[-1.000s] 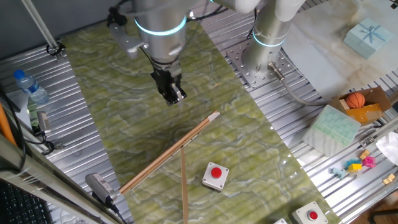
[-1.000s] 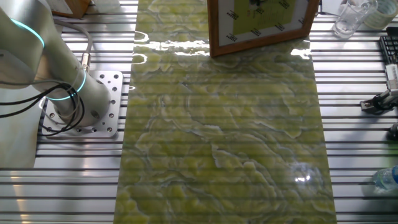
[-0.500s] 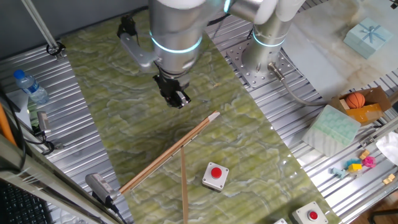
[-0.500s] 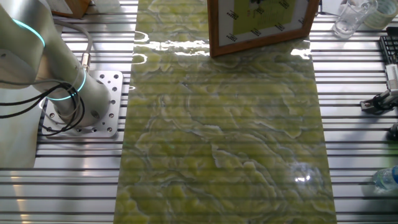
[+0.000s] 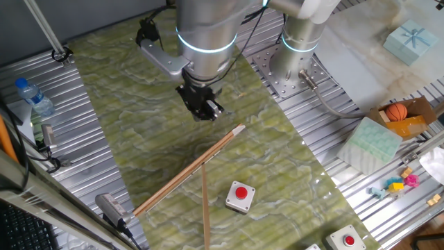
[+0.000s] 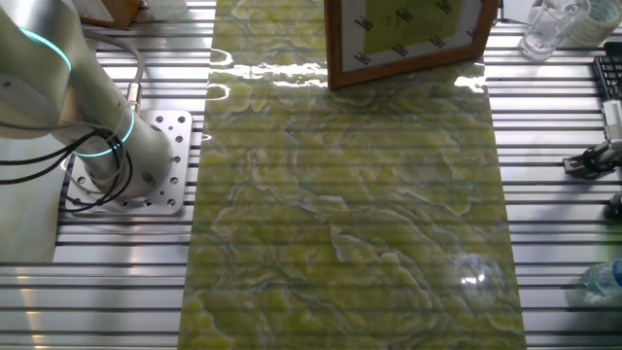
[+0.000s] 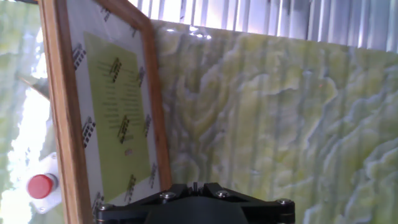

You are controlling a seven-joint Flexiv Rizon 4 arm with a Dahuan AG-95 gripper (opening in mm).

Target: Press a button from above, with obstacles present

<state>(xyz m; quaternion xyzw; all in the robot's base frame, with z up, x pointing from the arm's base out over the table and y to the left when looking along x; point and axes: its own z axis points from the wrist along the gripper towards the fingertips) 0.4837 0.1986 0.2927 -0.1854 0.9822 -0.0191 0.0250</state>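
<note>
Jaws [image 5: 206,110] now nearer the picture frame.

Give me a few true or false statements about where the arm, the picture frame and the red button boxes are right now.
1. The gripper is pressing the round red push-button in the small grey square box. False: it hangs apart from it, beyond the picture frame.
2. A light brown wooden picture frame stands beside that box. True.
3. A second grey box with a red button sits on the green mat, near its edge. True.
4. A plastic water bottle stands on the green mat. False: it lies on the slats beside it.
</note>
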